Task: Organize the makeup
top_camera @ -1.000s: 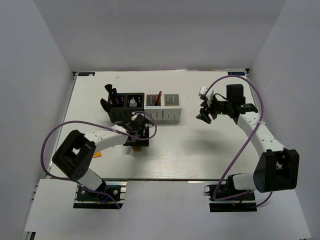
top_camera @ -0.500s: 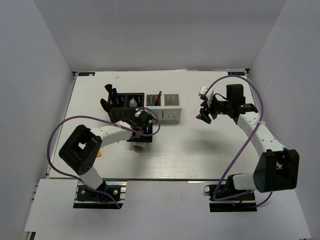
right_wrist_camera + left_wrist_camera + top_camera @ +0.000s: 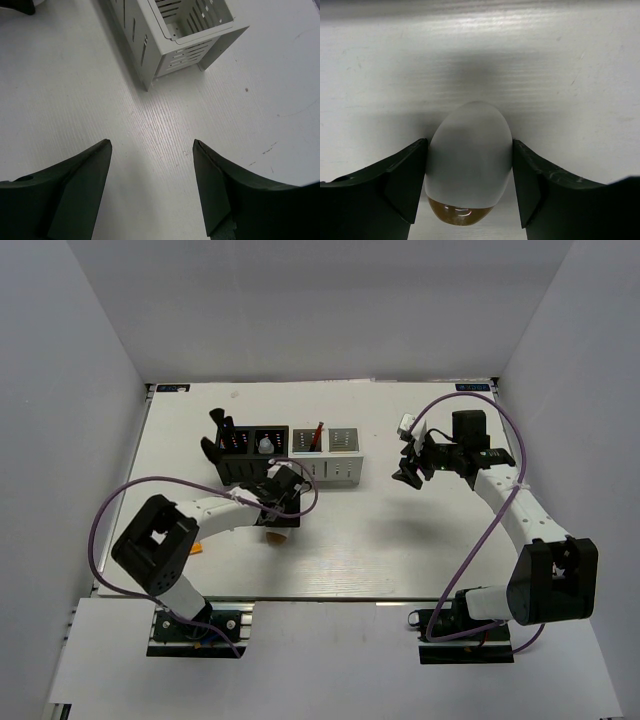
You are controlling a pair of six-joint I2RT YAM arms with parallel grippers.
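As my left gripper (image 3: 470, 145) narrowed, its jaws now clasp the sponge (image 3: 469, 162) | I judge lifting comes next | right gripper (image 3: 151, 145) open, empty

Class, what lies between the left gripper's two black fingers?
A white egg-shaped sponge with an amber end fills the gap of the left gripper, both fingers against its sides, shown in the left wrist view.

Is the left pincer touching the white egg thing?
Touching. In the left wrist view, the left pincer presses the white egg-shaped sponge from both sides.
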